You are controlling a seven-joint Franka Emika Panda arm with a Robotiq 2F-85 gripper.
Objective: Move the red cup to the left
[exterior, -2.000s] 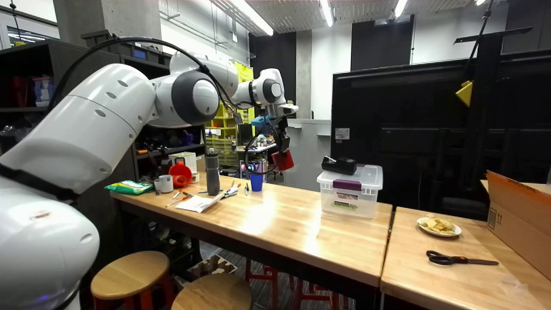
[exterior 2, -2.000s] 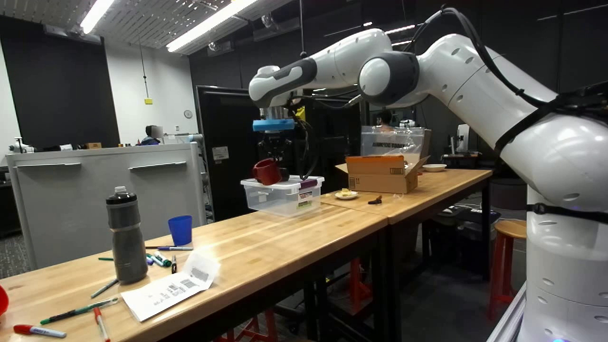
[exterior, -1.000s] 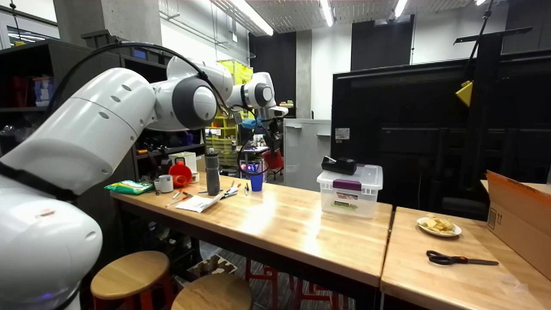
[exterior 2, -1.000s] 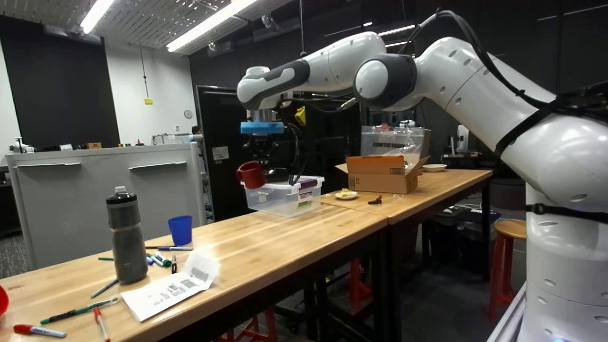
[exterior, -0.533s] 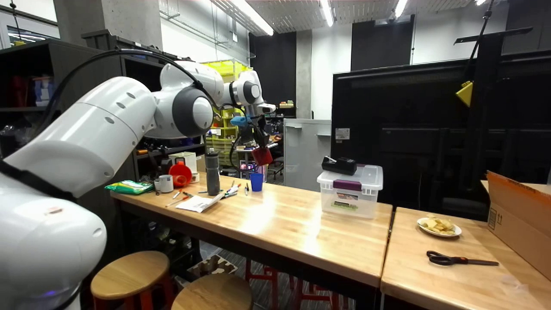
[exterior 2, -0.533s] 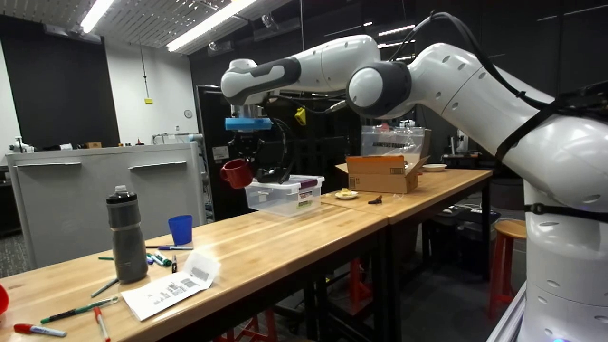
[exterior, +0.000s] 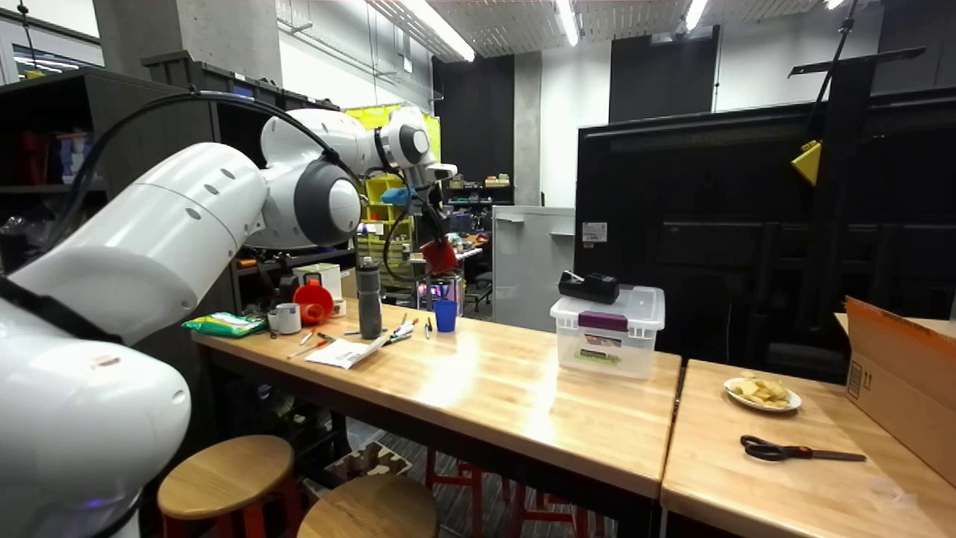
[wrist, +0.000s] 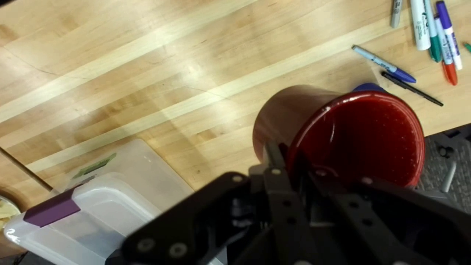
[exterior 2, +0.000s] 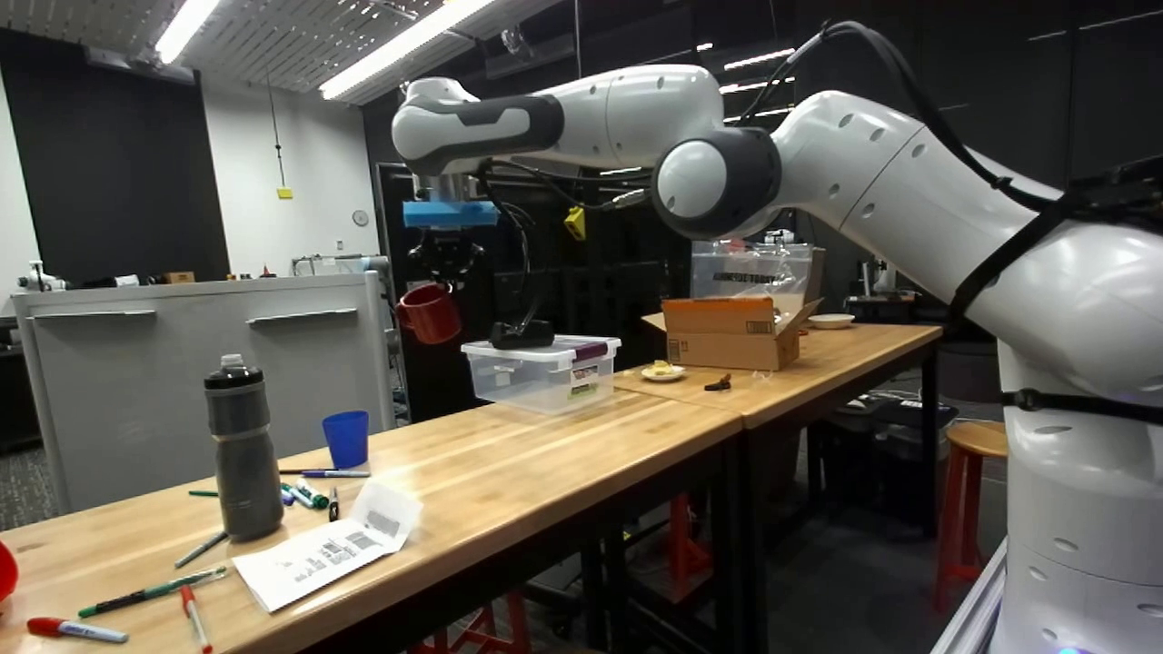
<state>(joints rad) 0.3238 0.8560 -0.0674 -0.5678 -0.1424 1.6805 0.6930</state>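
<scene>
The shiny, round red cup has just gone farther left in both exterior views, away from the clear plastic box, pinched by its rim in the pincer, tipped above the stripy wood desk, so only setting down seems left.

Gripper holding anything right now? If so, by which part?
The gripper holds the red cup by its wall at the rim, one finger outside and the other inside.
</scene>
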